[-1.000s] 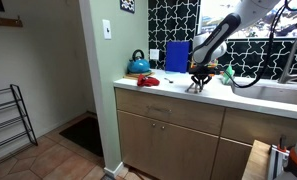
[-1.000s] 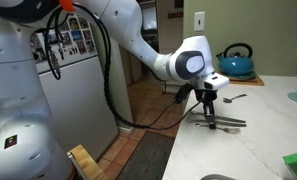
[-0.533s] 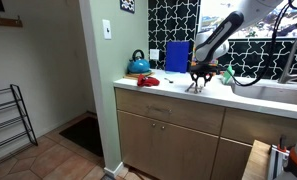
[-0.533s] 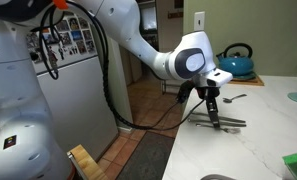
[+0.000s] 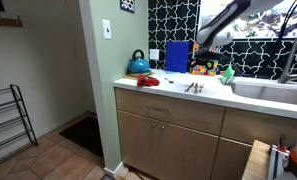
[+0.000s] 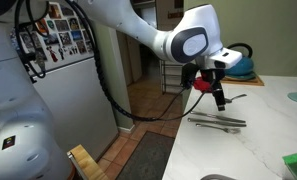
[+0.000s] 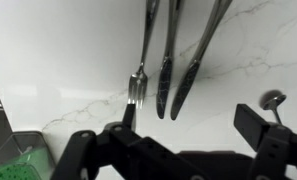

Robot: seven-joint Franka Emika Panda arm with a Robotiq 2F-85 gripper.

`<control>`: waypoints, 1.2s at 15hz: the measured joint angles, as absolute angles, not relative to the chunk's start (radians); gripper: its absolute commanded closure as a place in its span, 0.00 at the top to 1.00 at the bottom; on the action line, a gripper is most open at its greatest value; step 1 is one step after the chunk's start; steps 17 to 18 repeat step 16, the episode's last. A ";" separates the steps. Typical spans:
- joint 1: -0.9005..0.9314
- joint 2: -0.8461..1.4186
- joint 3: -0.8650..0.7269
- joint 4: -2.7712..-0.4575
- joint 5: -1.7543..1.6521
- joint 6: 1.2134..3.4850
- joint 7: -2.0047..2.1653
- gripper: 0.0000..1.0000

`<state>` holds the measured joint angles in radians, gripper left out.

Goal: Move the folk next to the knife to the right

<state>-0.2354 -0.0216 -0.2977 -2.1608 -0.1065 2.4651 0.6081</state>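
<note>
The fork (image 7: 143, 60) lies flat on the white marble counter (image 7: 58, 60), tines toward the camera. Close beside it lies the knife (image 7: 167, 65), and a third long utensil (image 7: 196, 65) lies along the knife's other side. In both exterior views the three show as a small bundle of cutlery (image 6: 216, 121) (image 5: 193, 87) near the counter's front edge. My gripper (image 7: 188, 122) hangs above them, open and empty, with its fingers (image 7: 127, 114) well clear of the cutlery. The exterior views also show the gripper (image 6: 218, 97) (image 5: 199, 63) raised off the counter.
A spoon (image 7: 273, 98) (image 6: 235, 98) lies farther along the counter. A blue kettle (image 5: 138, 65) (image 6: 238, 60), a blue board (image 5: 176, 55) and a red item (image 5: 148, 81) stand toward the wall. The sink (image 5: 273, 90) is on one side, and a green object (image 7: 23, 165) lies near an edge.
The gripper was shut low over the cutlery. It has opened, let go of the fork and risen straight up; the fork stays on the counter beside the knife.
</note>
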 measured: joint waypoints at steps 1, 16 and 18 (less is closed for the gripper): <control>-0.235 -0.027 -0.294 -2.137 -0.061 2.445 0.555 1.00; -0.211 -0.081 -0.223 -1.913 0.090 2.337 -0.163 1.00; -0.211 -0.081 -0.223 -1.913 0.090 2.337 -0.163 1.00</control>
